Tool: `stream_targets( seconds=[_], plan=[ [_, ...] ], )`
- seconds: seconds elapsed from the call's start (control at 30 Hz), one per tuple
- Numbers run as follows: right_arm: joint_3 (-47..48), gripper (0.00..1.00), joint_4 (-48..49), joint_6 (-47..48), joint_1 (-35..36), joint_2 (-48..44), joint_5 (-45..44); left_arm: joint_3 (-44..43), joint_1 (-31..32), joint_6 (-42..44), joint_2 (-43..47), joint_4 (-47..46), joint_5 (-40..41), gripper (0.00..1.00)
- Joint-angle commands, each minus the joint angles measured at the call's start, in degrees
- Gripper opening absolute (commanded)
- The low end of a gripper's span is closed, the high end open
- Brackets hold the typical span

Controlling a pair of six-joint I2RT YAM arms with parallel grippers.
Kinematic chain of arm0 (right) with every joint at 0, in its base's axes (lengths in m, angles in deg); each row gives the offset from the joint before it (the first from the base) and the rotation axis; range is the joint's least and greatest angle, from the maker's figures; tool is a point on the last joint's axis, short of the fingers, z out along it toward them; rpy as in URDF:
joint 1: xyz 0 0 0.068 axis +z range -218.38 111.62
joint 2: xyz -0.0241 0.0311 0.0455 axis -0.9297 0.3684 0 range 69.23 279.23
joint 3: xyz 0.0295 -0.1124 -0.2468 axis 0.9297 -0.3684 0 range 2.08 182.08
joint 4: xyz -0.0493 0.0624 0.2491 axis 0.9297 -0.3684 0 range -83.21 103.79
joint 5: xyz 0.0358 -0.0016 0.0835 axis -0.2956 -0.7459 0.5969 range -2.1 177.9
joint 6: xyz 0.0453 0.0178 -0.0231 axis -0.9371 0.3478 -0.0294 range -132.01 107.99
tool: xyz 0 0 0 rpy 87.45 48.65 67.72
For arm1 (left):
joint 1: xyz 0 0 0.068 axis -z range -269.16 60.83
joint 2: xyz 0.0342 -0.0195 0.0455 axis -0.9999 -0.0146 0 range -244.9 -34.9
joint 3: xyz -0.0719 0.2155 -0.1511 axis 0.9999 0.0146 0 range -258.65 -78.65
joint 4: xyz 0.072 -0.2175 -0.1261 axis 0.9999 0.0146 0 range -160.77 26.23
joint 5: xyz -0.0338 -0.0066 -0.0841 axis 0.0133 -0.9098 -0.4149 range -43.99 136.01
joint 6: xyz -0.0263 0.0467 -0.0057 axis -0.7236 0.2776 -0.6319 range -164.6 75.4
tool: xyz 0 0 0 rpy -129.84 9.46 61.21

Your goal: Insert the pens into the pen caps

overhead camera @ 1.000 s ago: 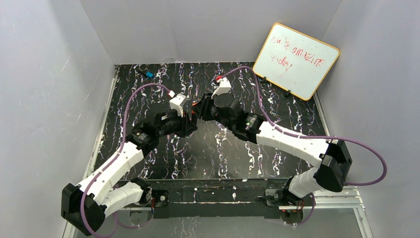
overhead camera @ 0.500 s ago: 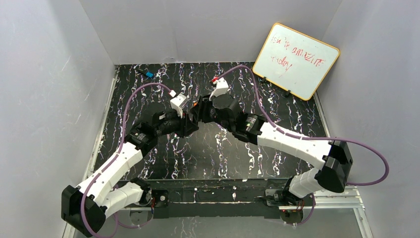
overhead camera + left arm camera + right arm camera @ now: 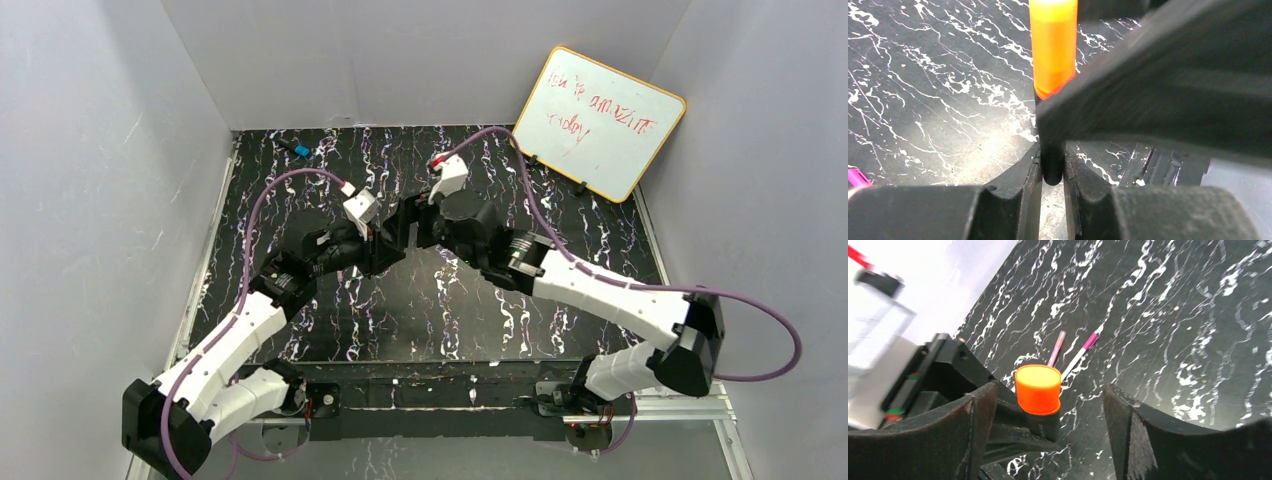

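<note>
My left gripper (image 3: 1053, 167) is shut on the lower end of the short black marker (image 3: 1053, 160), which stands upright. The bright orange cap (image 3: 1053, 45) sits on the marker's top. In the right wrist view the orange cap (image 3: 1038, 387) stands between the wide-apart fingers of my right gripper (image 3: 1048, 395), which is open and touches nothing. On the table behind lie a slim pink-purple pen (image 3: 1057, 347) and a slim white pen (image 3: 1075, 360) with a magenta end. From above, the left gripper (image 3: 383, 247) and right gripper (image 3: 405, 232) meet mid-table and hide the marker.
A whiteboard (image 3: 598, 120) leans at the back right corner. A small black piece with a blue end (image 3: 297, 150) lies at the back left. A magenta bit (image 3: 855, 176) shows at the left edge of the left wrist view. White walls enclose the black marbled table (image 3: 440, 300).
My right gripper has opened and let go of the orange cap, which stays on the marker. Both arms have shifted slightly. The left gripper keeps its hold.
</note>
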Motion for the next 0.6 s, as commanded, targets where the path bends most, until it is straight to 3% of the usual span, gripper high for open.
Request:
stream_targets(
  seconds=[0.0,0.17,0.3,0.4,0.5,0.57],
  plan=[
    [-3.71,0.87,10.03,7.36,-3.07,-9.85,0.22,0.50,-0.08,0.98,-0.88,-1.81,-3.16,0.00],
    [-12.92,0.96,24.22,12.58,-12.20,-20.29,26.61,0.80,-0.10,-0.54,-1.13,-3.81,-5.34,0.00],
    [-10.48,0.96,22.12,12.68,-20.14,-17.53,51.30,1.56,-0.24,-3.73,-0.81,-8.29,-10.44,0.00],
    [-11.27,0.94,28.71,7.34,-24.31,-13.47,67.30,1.74,-0.34,-7.32,-2.63,-12.37,-18.12,0.00],
    [-12.43,0.91,39.30,0.15,-24.84,-9.72,74.71,1.01,-0.43,-9.41,-4.69,-13.98,-24.17,0.00],
    [-12.66,0.90,42.45,-1.05,-24.89,-8.42,74.75,1.13,-0.43,-10.04,-4.23,-14.79,-25.22,0.00]
  ],
)
